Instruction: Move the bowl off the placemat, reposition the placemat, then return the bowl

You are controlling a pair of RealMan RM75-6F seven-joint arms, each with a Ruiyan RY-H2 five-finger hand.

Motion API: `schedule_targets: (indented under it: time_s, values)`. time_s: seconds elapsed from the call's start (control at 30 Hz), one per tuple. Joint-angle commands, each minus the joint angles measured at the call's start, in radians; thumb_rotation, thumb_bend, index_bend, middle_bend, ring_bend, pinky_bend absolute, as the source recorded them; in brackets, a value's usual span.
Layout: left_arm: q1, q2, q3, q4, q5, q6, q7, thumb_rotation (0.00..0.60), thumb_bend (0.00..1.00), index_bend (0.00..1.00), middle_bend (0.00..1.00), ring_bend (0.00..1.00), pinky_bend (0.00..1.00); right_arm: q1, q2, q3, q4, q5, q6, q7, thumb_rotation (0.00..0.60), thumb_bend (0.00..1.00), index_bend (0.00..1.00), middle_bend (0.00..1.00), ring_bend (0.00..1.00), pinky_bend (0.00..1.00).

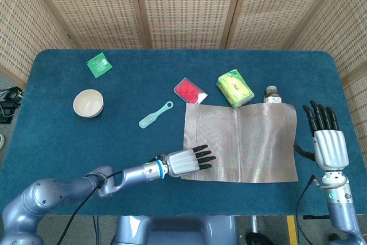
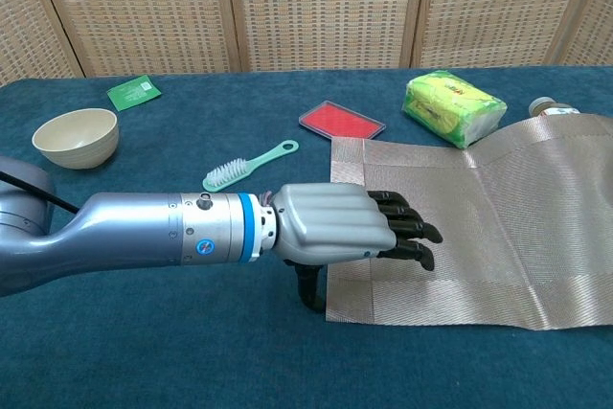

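Woven, faintly shiny placemat [image 1: 241, 142]

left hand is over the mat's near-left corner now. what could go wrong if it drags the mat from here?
1. The placemat far edge rides up over the bottle and touches the tissue pack; a drag could tip or shove them.
2. The left hand lies flat with only its fingers and part of its palm over one corner, so the mat may slip or bunch.
3. The right hand stays off the mat, so nothing steadies that side.
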Motion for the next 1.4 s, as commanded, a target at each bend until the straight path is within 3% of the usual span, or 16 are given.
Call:
schedule_targets:
  time_s: [0.03,0.33,0.73,0.9,1.03,1.27,1.4]
  values:
    - [-0.008,-0.002,-0.002,-0.008,-0.006,-0.006,0.007,0.6,0.14,0.15,0.0,0.0,0.0,-0.001,0.001,0.0,-0.002,-0.001,-0.003,0.0,0.6,0.0,0.0,0.0,0.0,0.0]
    - [-0.014,-0.003,-0.01,-0.034,-0.046,-0.018,0.043,0.6,0.45,0.16,0.0,0.0,0.0,-0.005,0.011,0.002,-0.014,-0.011,-0.006,0.01,0.6,0.0,0.0,0.0,0.0,0.0]
    - [-0.018,-0.006,-0.026,-0.053,-0.099,-0.039,0.041,0.6,0.55,0.21,0.0,0.0,0.0,-0.009,0.025,0.0,-0.027,-0.024,-0.011,0.026,0.6,0.0,0.0,0.0,0.0,0.0]
    - [-0.016,-0.012,-0.043,-0.074,-0.149,-0.075,0.058,0.6,0.57,0.34,0.0,0.0,0.0,-0.011,0.027,0.001,-0.027,-0.04,-0.001,0.042,0.6,0.0,0.0,0.0,0.0,0.0]
    - [-0.011,-0.006,-0.052,-0.093,-0.177,-0.084,0.072,0.6,0.64,0.43,0.0,0.0,0.0,-0.014,0.032,0.0,-0.03,-0.049,0.004,0.051,0.6,0.0,0.0,0.0,0.0,0.0]
    - [0.001,0.011,-0.057,-0.124,-0.199,-0.071,0.088,0.6,0.65,0.73,0.0,0.0,0.0,-0.018,0.034,0.0,-0.038,-0.065,0.015,0.058,0.6,0.0,0.0,0.0,0.0,0.0]
    - [0.017,0.033,-0.054,-0.151,-0.203,-0.048,0.107,0.6,0.65,0.77,0.0,0.0,0.0,-0.022,0.039,0.0,-0.045,-0.072,0.025,0.064,0.6,0.0,0.0,0.0,0.0,0.0]
